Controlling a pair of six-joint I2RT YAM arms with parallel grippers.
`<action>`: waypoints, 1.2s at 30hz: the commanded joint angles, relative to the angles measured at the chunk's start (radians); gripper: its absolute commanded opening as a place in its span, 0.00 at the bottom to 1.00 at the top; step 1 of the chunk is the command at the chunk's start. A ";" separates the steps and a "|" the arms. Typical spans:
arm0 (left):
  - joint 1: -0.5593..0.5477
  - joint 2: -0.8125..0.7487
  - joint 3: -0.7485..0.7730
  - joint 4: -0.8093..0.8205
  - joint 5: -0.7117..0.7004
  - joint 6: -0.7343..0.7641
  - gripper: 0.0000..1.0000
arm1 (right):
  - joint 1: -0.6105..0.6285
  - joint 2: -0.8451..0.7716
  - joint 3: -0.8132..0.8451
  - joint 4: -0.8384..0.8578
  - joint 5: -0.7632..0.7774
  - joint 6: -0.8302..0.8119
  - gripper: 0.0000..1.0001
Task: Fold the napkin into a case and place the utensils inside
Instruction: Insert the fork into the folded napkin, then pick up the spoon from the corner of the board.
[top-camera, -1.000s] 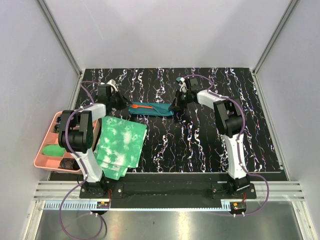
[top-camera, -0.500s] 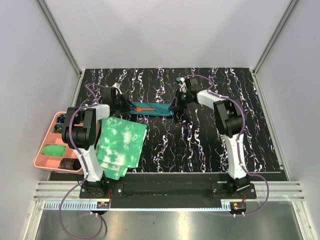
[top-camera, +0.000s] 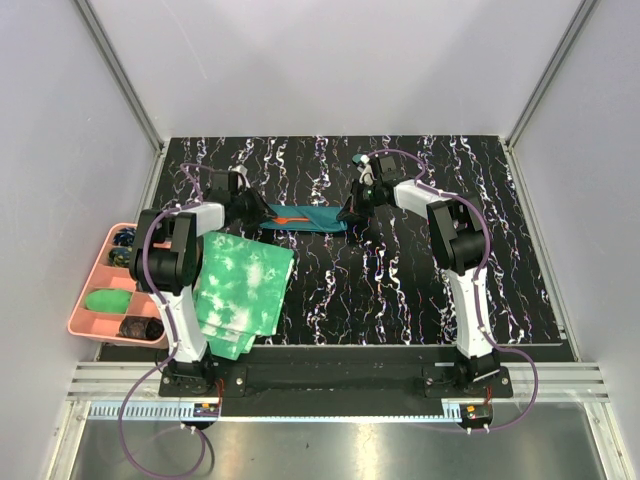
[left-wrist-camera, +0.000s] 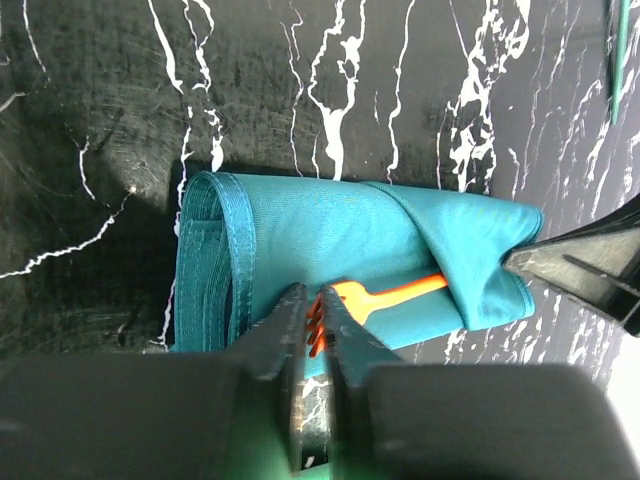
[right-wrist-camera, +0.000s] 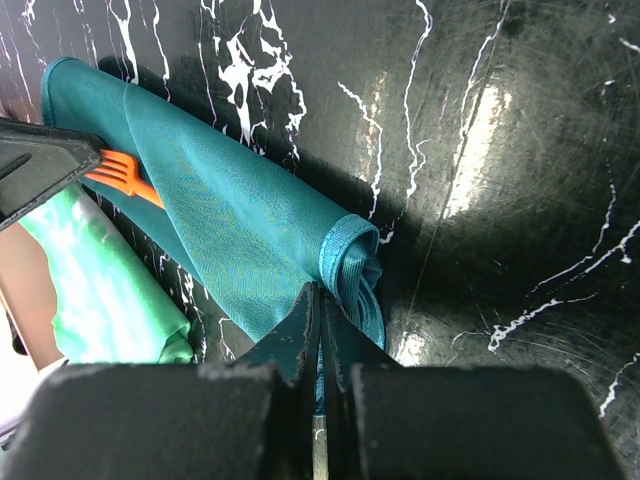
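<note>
The napkin, folded into a long dark teal case (top-camera: 318, 219) (left-wrist-camera: 330, 230) (right-wrist-camera: 240, 230), lies across the back of the black marbled table. An orange fork (top-camera: 288, 216) (left-wrist-camera: 395, 290) (right-wrist-camera: 120, 172) has its handle tucked under the case's diagonal flap. Its tines stick out at the left end. My left gripper (top-camera: 257, 212) (left-wrist-camera: 318, 312) is at that end, jaws a narrow gap apart with the tines between them. Whether they still press the tines does not show. My right gripper (top-camera: 348, 214) (right-wrist-camera: 320, 295) is shut on the cloth at the case's right end.
Green-and-white tie-dye cloths (top-camera: 240, 290) (right-wrist-camera: 100, 290) lie stacked in front of the left arm. A pink compartment tray (top-camera: 75, 305) sits at the table's left edge. A thin teal strip (left-wrist-camera: 620, 60) shows at the left wrist view's top right. Grey walls enclose the table.
My left gripper has moved right toward the case, pushing the fork a little further in. Its jaws have parted slightly. The right arm has not moved.
</note>
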 joint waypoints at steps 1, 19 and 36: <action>-0.003 -0.014 0.041 -0.055 -0.058 0.019 0.27 | 0.001 -0.003 0.021 0.019 -0.014 -0.008 0.00; -0.008 -0.269 0.054 -0.261 -0.196 0.018 0.79 | 0.001 -0.055 0.047 -0.003 0.007 -0.003 0.08; -0.321 -0.732 -0.172 -0.255 -0.187 0.039 0.77 | -0.045 -0.204 0.203 -0.242 0.271 -0.241 0.77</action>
